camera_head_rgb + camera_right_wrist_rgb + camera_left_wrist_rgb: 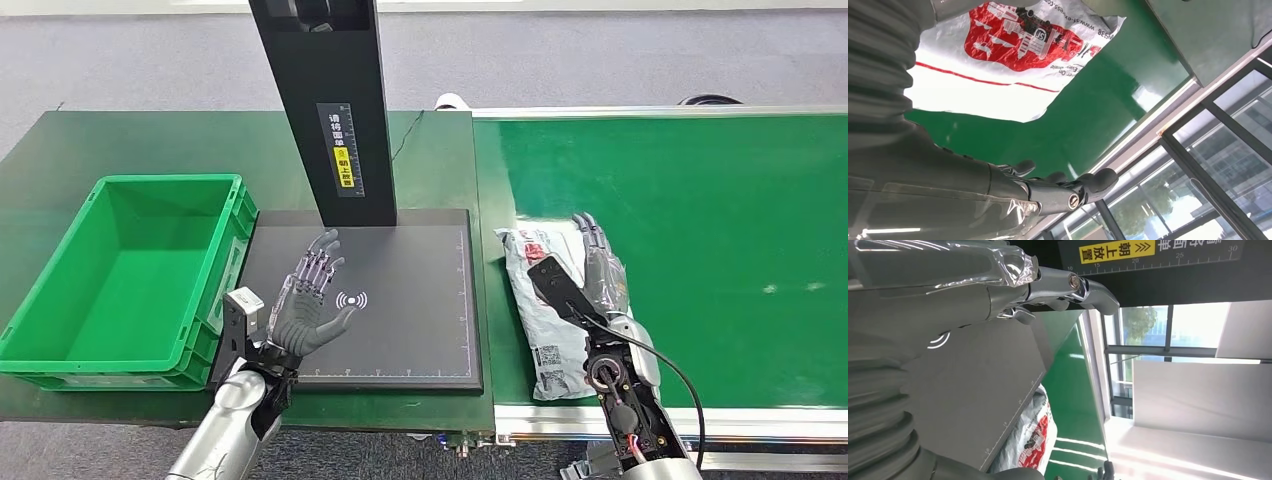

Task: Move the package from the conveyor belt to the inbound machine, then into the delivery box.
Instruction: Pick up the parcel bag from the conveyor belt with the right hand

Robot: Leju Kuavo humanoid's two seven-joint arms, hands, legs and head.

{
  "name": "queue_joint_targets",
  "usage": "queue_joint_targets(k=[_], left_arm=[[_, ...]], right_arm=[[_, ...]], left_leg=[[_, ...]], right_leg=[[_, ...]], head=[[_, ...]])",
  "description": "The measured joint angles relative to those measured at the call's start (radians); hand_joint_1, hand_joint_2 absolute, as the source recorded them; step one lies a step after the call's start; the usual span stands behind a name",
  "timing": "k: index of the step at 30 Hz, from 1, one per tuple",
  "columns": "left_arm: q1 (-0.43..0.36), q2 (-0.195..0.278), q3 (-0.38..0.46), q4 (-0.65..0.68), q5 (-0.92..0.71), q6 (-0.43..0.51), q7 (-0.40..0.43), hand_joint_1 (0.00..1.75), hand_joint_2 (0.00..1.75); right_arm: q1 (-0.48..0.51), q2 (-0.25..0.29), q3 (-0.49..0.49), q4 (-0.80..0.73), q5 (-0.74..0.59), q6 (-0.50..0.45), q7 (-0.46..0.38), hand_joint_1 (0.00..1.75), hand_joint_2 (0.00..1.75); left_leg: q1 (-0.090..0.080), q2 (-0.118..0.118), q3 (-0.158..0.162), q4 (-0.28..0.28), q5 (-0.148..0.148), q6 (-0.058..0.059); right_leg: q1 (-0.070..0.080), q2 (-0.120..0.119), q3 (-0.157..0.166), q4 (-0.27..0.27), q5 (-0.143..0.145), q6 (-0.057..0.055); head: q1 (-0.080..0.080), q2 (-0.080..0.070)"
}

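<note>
Green crate [60,300]: hard plastic, ribbed walls, we see nothing inside.
Left hand [308,300]: fingers spread, palm inward, holding nothing, above the scanner plate [420,330], which is matt black and flat with a ruler edge.
Package [535,300]: thin crinkled white poly bag with red print, lying on the glossy green conveyor belt [720,260], near its left edge.
Right hand [603,272]: fingers straight and apart, beside the package; we cannot tell if it touches.
Risk: we judge the slippery film can slide or crumple away from the fingers.
</note>
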State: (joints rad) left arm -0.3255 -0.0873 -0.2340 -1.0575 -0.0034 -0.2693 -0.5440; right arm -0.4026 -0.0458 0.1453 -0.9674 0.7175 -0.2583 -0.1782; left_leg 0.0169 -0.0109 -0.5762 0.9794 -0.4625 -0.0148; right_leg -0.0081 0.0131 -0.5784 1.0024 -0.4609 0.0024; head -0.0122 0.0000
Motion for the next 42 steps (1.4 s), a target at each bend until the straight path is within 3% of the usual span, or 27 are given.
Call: queue_joint_targets(k=[15, 18, 22, 24, 29, 38, 39, 42], left_arm=[[-0.002, -0.001, 0.0, 0.005, 0.0, 0.0, 0.002, 0.0, 1.75], [-0.003, -0.001, -0.001, 0.005, 0.0, 0.0, 0.007, 0.0, 1.75], [-0.01, -0.004, -0.001, 0.009, -0.013, 0.005, 0.021, 0.0, 1.75], [-0.013, -0.008, -0.001, 0.014, -0.022, 0.012, 0.024, 0.0, 1.75], [-0.003, -0.014, 0.0, 0.013, -0.033, 0.03, 0.033, 0.0, 1.75], [0.007, -0.015, 0.002, 0.012, -0.038, 0.038, 0.036, 0.0, 1.75], [0.007, -0.015, 0.002, 0.012, -0.038, 0.039, 0.036, 0.0, 1.75], [0.007, -0.015, 0.002, 0.012, -0.04, 0.039, 0.036, 0.0, 1.75]], right_arm=[[0.001, 0.0, -0.008, 0.0, 0.024, 0.011, 0.024, 0.0, 1.75], [0.002, -0.003, -0.016, 0.001, 0.058, 0.068, 0.094, 0.0, 1.75], [0.002, -0.013, -0.016, 0.015, 0.14, 0.227, 0.253, 0.0, 1.75], [0.004, -0.016, -0.014, 0.033, 0.178, 0.302, 0.292, 0.0, 1.75], [-0.004, -0.012, 0.009, 0.105, 0.246, 0.347, 0.323, 0.0, 1.75], [-0.021, -0.006, 0.021, 0.151, 0.252, 0.352, 0.324, 0.0, 1.75], [-0.023, -0.005, 0.022, 0.155, 0.253, 0.352, 0.324, 0.23, 1.75], [-0.032, -0.003, 0.029, 0.172, 0.26, 0.368, 0.325, 1.54, 1.75]], left_leg=[[0.0, 0.0, 0.0, 0.0, 0.0, 0.0], [0.0, 0.0, 0.0, 0.0, 0.0, 0.0], [0.0, 0.0, 0.0, 0.0, 0.0, 0.0], [0.0, 0.0, 0.0, 0.0, 0.0, 0.0], [0.0, 0.0, 0.0, 0.0, 0.0, 0.0], [0.0, 0.0, 0.0, 0.0, 0.0, 0.0], [0.0, 0.0, 0.0, 0.0, 0.0, 0.0], [0.0, 0.0, 0.0, 0.0, 0.0, 0.0]], right_leg=[[0.0, 0.0, 0.0, 0.0, 0.0, 0.0], [0.0, 0.0, 0.0, 0.0, 0.0, 0.0], [0.0, 0.0, 0.0, 0.0, 0.0, 0.0], [0.0, 0.0, 0.0, 0.0, 0.0, 0.0], [0.0, 0.0, 0.0, 0.0, 0.0, 0.0], [0.0, 0.0, 0.0, 0.0, 0.0, 0.0], [0.0, 0.0, 0.0, 0.0, 0.0, 0.0], [0.0, 0.0, 0.0, 0.0, 0.0, 0.0]], head=[[0.0, 0.0], [0.0, 0.0], [0.0, 0.0], [0.0, 0.0], [0.0, 0.0], [0.0, 0.0], [0.0, 0.0], [0.0, 0.0]])
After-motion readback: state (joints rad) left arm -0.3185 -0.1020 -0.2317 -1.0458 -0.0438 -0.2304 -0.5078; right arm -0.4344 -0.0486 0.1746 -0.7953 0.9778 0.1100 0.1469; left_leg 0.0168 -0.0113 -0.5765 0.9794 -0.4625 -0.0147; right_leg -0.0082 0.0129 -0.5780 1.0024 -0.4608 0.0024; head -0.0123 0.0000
